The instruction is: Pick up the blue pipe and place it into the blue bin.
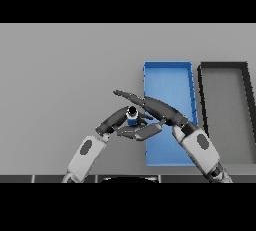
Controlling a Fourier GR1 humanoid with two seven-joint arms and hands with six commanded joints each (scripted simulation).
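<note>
The blue pipe [132, 120] is short with a dark open top and stands upright just left of the blue bin [170, 82], near the bin's left wall. My right hand [159, 109] reaches in from the lower right across the bin. Its long upper finger stretches past the pipe, and the lower fingers [142, 132] curl under it, still open around the pipe. My left hand [114, 119] comes in from the lower left, its fingers curled around the pipe, holding it, with the tips showing on the pipe's right. The pipe's lower part is hidden by the fingers.
A dark grey bin [223, 72] stands right beside the blue bin, to its right. My right forearm [200, 147] lies over the blue bin's near right corner. Bare grey table spreads to the left and far side.
</note>
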